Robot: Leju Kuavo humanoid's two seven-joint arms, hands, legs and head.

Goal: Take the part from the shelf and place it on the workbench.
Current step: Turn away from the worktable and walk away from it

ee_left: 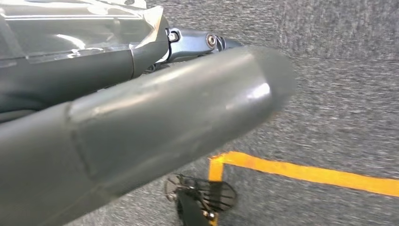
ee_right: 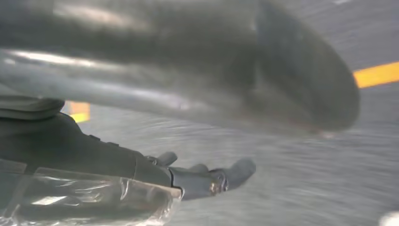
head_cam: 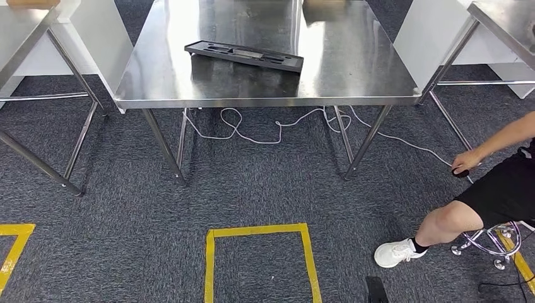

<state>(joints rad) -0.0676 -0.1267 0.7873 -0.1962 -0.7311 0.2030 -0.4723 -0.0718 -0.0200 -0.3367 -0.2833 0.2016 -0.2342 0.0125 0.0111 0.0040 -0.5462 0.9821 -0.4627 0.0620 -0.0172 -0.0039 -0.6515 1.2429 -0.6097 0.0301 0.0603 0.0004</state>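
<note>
Grey carpet (head_cam: 252, 189) covers most of the head view. Steel workbench (head_cam: 353, 69) spans the upper middle, legs reaching down to the carpet. Two more steel tables: one at the upper left corner (head_cam: 19, 31), one at the upper right corner (head_cam: 511, 25), white panels beside each.

Person (head_cam: 498, 189) at the right edge, seated on a stool (head_cam: 498, 243), dark shorts, white shoe (head_cam: 394, 254) on the carpet at lower right, one hand (head_cam: 465, 161) reaching down to a small dark thing at the end of a white cable (head_cam: 265, 126); the cable loops on the carpet under the workbench.

Yellow tape box (head_cam: 258, 259) at the bottom centre, another tape corner (head_cam: 16, 243) at the lower left.

Part (head_cam: 244, 55): a flat black tray-like piece lying on the workbench top, upper centre, slightly skewed, near the front half of the bench, no hand touching it.

Left hand (ee_left: 155, 122): in the left wrist view the big grey thumb runs across the frame over carpet and yellow tape; darker fingers (ee_left: 197, 42) barely show at the top, holding nothing seen; how far apart they are I cannot tell.

Right hand (ee_right: 188, 94): blurred in the right wrist view, thumb across the top, dark fingers (ee_right: 211, 179) stretched out at the lower middle, apart from the thumb, nothing in them.
</note>
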